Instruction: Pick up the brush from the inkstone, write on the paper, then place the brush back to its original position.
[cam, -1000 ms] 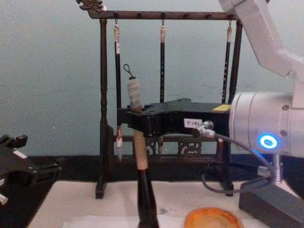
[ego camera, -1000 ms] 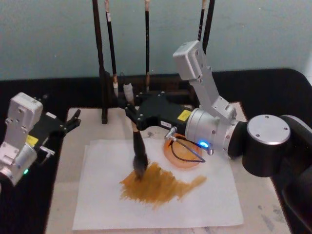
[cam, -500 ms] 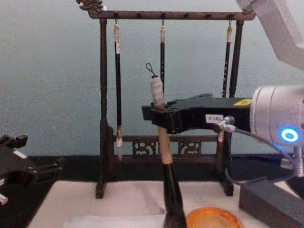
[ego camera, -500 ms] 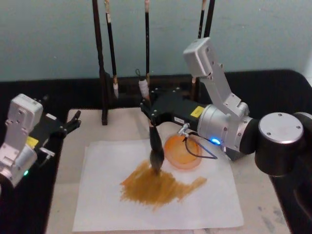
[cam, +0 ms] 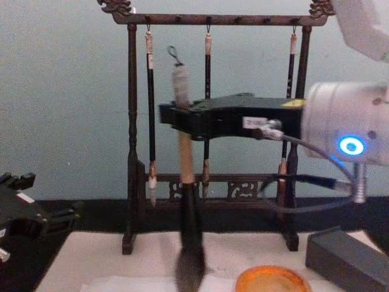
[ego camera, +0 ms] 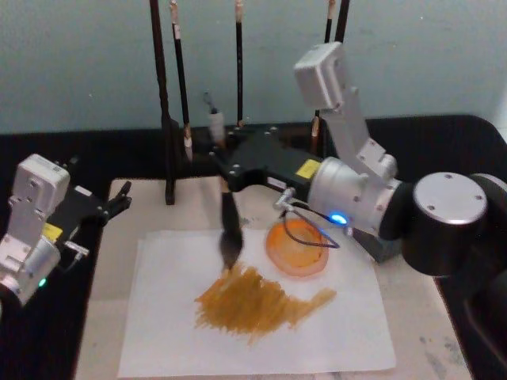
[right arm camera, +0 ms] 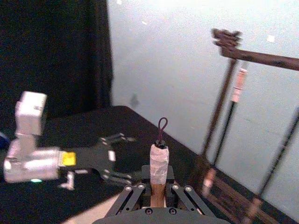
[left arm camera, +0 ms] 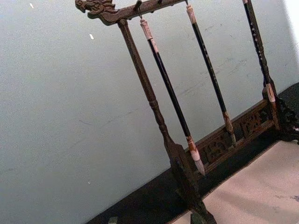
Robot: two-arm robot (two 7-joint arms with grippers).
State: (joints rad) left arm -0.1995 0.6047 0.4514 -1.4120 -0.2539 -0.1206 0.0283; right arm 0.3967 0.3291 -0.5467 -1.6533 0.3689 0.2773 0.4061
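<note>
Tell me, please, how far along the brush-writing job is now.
Done: the right pincer holds the brush upright, and ochre strokes cover the middle of the paper. In hand: the bristles hang at the strokes' far edge; contact is unclear. Left: returning the brush to its rest, presumably the wooden rack. The left pincer sits open at the left.

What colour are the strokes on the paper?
Ochre-brown strokes on the white paper, clearest in the head view.
</note>
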